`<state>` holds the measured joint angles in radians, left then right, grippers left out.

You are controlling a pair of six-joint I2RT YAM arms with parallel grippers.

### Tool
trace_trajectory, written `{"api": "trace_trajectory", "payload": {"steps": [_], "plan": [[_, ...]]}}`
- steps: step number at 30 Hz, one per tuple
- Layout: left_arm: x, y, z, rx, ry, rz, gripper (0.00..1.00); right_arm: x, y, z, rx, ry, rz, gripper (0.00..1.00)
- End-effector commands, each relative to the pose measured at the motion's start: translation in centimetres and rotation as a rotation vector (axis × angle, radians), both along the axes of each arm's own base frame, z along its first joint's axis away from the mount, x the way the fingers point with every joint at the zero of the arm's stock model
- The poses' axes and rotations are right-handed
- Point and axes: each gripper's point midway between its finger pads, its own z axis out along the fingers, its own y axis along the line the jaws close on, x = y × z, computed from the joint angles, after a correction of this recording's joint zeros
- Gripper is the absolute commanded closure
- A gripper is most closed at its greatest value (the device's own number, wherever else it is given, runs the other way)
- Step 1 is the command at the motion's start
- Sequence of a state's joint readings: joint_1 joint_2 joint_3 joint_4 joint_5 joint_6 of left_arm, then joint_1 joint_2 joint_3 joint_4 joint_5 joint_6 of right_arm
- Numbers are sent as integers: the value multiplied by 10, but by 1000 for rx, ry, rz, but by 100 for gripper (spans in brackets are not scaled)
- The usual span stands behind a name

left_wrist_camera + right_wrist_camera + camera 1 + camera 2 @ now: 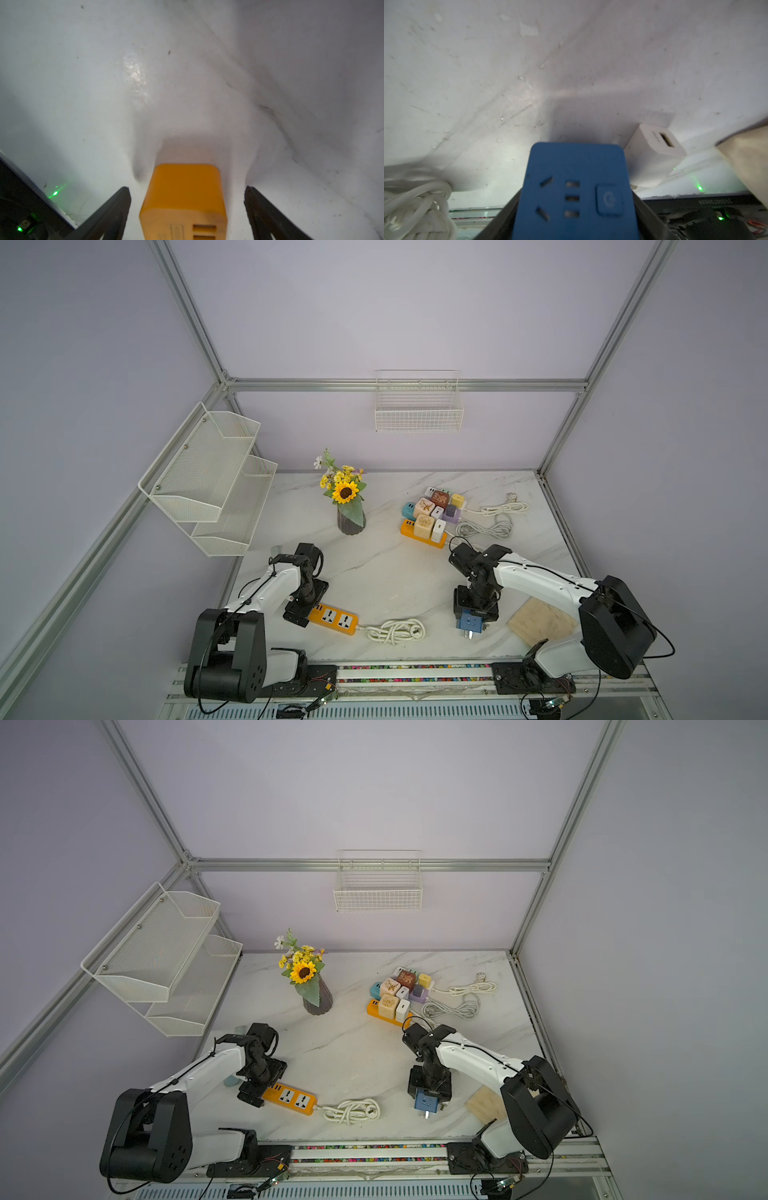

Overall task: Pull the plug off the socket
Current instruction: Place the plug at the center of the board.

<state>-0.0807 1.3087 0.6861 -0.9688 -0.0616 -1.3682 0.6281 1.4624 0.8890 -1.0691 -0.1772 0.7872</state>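
**Blue plug off the strip, under the right hand**

The orange power strip (334,619) lies flat near the front of the marble bench (395,572). Both of its socket faces point up, and its white cord (395,630) is coiled just beside its end.

The left hand (186,188) sits over the strip's other end. Its jaws are spread, and the left wrist view shows a strip of bench between each finger (116,207) and the orange casing, so it grips nothing.

The blue plug cube (471,621) is well apart from the strip, beyond the cord coil, with its metal prongs (469,634) sticking out toward the bench's front edge. The right hand (577,195) points down over it. In the right wrist view the black fingers (641,207) show at the cube's two sides, but the jaws are opening, so the hand is letting go of it. I cannot tell whether the cube touches the bench.

A white USB charger (654,153) lies just beside the cube, and a wooden board (540,624) lies near it on the outer side. At the back stand a vase of flowers (351,522) and a cluster of other strips loaded with chargers (432,514).
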Motion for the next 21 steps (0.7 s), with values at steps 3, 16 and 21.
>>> {"api": "trace_trajectory", "payload": {"steps": [3, 16, 21], "plan": [[3, -1, 19, -7, -14, 5, 4, 13, -1, 12, -10, -55, -4, 19], [24, 6, 83, 74, -123, -32, 8, 58, -13, 80, -80, -317, -16, 11], [72, -9, 133, 68, -336, -116, 10, 123, -2, 136, -111, -610, 155, 12]]}}
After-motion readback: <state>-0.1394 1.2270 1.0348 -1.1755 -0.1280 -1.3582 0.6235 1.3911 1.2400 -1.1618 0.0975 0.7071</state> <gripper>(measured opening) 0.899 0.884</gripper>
